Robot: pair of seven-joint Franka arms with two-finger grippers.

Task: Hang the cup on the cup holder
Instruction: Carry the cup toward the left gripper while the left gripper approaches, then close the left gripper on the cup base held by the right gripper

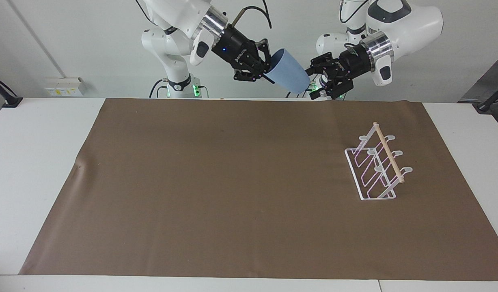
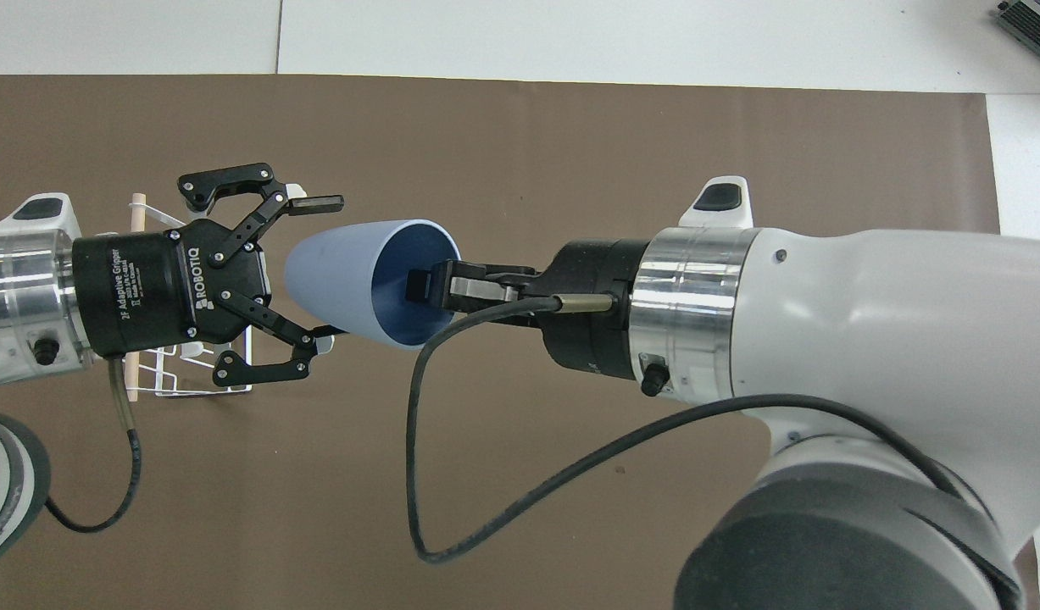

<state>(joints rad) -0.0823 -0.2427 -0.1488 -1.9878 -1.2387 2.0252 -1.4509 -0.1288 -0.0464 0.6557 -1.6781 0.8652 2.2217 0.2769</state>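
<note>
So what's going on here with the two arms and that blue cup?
It looks like a handover in mid-air. The right pincer is shut on the rim of the light-blue cup, holding it on its side with the base pointing at the left pincer. That one is open, its fingers on either side of the cup's base but not closed on it. The white wire cup holder stands on the brown mat toward the left arm's end, with nothing hung on it.
</note>
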